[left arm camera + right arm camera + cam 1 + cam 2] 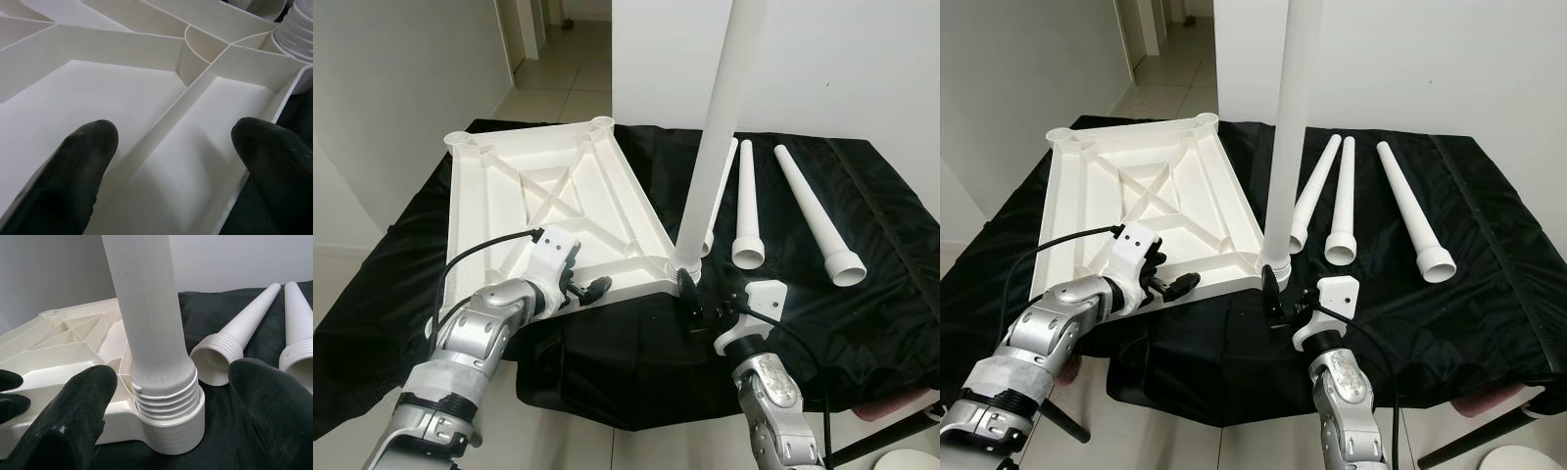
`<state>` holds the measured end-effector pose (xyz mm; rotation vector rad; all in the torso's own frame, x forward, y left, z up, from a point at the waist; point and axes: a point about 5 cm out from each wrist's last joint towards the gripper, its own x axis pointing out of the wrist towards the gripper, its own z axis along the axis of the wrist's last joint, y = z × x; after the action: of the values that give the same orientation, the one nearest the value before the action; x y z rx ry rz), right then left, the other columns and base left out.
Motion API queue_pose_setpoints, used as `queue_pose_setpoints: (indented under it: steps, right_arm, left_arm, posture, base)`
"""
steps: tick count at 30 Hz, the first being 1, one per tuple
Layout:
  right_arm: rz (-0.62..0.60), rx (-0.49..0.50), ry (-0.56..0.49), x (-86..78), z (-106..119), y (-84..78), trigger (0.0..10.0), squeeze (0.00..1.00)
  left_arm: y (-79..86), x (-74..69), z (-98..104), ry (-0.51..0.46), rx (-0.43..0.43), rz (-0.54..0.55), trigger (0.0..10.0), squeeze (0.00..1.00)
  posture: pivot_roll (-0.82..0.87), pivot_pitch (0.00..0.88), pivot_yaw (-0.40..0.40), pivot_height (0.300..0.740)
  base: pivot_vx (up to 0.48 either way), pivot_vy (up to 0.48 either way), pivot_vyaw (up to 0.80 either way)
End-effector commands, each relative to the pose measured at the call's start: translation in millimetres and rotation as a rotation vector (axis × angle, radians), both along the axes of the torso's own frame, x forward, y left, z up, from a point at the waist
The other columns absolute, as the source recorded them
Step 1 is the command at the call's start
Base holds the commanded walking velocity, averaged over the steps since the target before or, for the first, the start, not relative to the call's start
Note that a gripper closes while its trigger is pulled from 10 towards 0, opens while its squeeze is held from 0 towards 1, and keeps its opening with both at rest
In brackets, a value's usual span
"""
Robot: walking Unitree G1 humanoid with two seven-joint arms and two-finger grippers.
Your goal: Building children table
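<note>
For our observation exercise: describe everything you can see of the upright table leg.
The leg is a long white tube, plastic by its look, standing upright and running out of the top of the picture. Its ribbed, threaded foot sits in the tabletop's near corner socket, some threads exposed. The right hand sits open around its base.

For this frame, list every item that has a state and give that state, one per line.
Tabletop: upside down on the black cloth, ribs up.
Upright leg: standing in the near corner socket, threads partly showing.
Three loose legs: lying on the cloth, not fitted.
Left gripper: open, over the tabletop's near edge.
Right gripper: open, either side of the upright leg's base.
</note>
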<state>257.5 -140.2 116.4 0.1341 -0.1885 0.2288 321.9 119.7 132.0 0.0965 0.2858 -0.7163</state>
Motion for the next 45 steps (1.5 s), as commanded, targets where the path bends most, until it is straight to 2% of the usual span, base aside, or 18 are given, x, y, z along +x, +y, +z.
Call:
queue_pose_setpoints:
  steps: [1, 2, 5, 7, 10, 12, 14, 17, 19, 23, 25, 35, 45]
  right_arm:
    - [0.001, 0.001, 0.008, -2.9, -4, 1.0, 10.0, 0.00]
    - [0.001, 0.000, 0.011, -3.6, -5, 1.1, 10.0, 0.00]
    - [-0.001, 0.000, 0.014, -4.3, -5, 1.1, 10.0, 0.00]
    - [-0.002, 0.000, 0.014, -4.4, -5, 1.0, 10.0, 0.00]
    - [-0.008, 0.001, 0.015, -4.3, -5, -0.2, 10.0, 0.00]
    - [-0.010, 0.001, 0.015, -4.2, -5, -0.7, 10.0, 0.00]
    - [-0.010, 0.001, 0.015, -4.1, -5, -0.9, 10.0, 0.00]
    - [-0.011, 0.000, 0.015, -3.9, -6, -0.9, 10.0, 0.00]
    - [-0.013, -0.001, 0.016, -3.4, -6, -1.2, 10.0, 0.00]
    - [-0.015, -0.001, 0.017, -3.1, -6, -1.5, 10.0, 0.00]
    - [-0.017, 0.000, 0.018, -3.2, -7, -1.4, 10.0, 0.00]
    - [-0.020, 0.001, 0.022, -3.2, -8, -1.3, 10.0, 0.00]
    - [-0.017, 0.006, 0.027, -1.9, -9, 0.7, 10.0, 0.00]
  left_arm:
    - [0.8, -6.5, 6, -0.035, -0.062, -0.052, 10.0, 0.00]
    - [-3.3, -12.0, 12, -0.060, -0.107, -0.101, 10.0, 0.00]
    - [-8.2, -19.2, 17, -0.092, -0.158, -0.158, 10.0, 0.00]
    - [-9.3, -20.7, 19, -0.100, -0.166, -0.168, 10.0, 0.00]
    - [-11.6, -25.7, 24, -0.162, -0.174, -0.205, 10.0, 0.00]
    - [-12.8, -28.2, 23, -0.168, -0.154, -0.227, 10.0, 0.00]
    - [-15.0, -31.7, 16, -0.155, -0.094, -0.263, 10.0, 0.00]
    - [-15.3, -32.1, 12, -0.140, -0.070, -0.268, 10.0, 0.00]
    - [-14.0, -30.7, 4, -0.128, -0.013, -0.255, 10.0, 0.00]
    - [-10.8, -30.0, -2, -0.119, 0.039, -0.232, 10.0, 0.00]
    - [-3.7, -25.7, -11, -0.083, 0.096, -0.178, 10.0, 0.00]
    - [2.7, -21.2, -16, -0.045, 0.134, -0.119, 10.0, 0.00]
    - [13.8, -10.4, -19, -0.007, 0.157, 0.000, 10.0, 0.00]
  posture:
    - [-0.01, 0.000, 0.022, 0.740]
    - [-0.01, 0.000, 0.022, 0.740]
    - [-0.01, 0.000, 0.022, 0.740]
    - [-0.01, 0.000, 0.022, 0.740]
    - [-0.01, 0.000, 0.020, 0.740]
    - [-0.01, 0.000, 0.019, 0.740]
    - [-0.01, 0.000, 0.018, 0.740]
    - [-0.01, 0.000, 0.019, 0.740]
    - [-0.01, 0.000, 0.021, 0.740]
    - [-0.01, 0.000, 0.021, 0.740]
    - [-0.01, 0.000, 0.021, 0.740]
    - [0.00, 0.000, 0.023, 0.740]
    - [0.01, 0.000, 0.025, 0.740]
  base:
    - [0.000, 0.000, 0.00]
    - [0.000, 0.000, 0.00]
    - [0.000, 0.000, 0.00]
    - [0.000, 0.000, 0.00]
    - [0.000, 0.000, 0.00]
    - [0.000, 0.000, 0.00]
    - [0.000, 0.000, 0.00]
    - [0.000, 0.000, 0.00]
    - [0.000, 0.000, 0.00]
    - [0.000, 0.000, 0.00]
    - [0.000, 0.000, 0.00]
    - [0.000, 0.000, 0.00]
    - [0.000, 0.000, 0.00]
